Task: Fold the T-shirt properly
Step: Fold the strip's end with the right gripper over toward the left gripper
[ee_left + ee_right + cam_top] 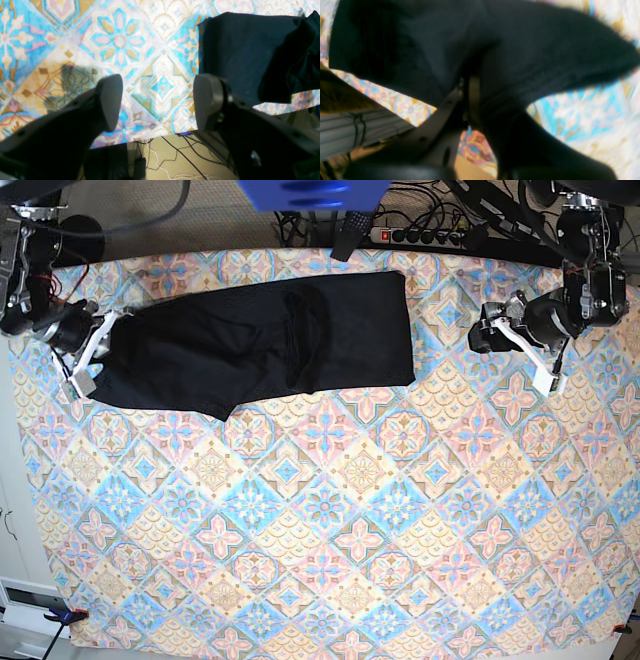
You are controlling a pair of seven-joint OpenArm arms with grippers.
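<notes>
The black T-shirt lies stretched across the far side of the table, with a fold bunched near its middle. At its left end my right gripper is shut on the cloth. The right wrist view shows the T-shirt draped over the gripper, with its fingers pinched together in the fabric. My left gripper hovers to the right of the shirt, apart from it. In the left wrist view the left gripper is open and holds nothing, and the T-shirt lies up and to the right of its fingers.
A patterned blue, pink and cream tablecloth covers the table. A power strip and cables lie past the far edge, beside a blue object. The table edge shows below the left gripper, over a floor with cables.
</notes>
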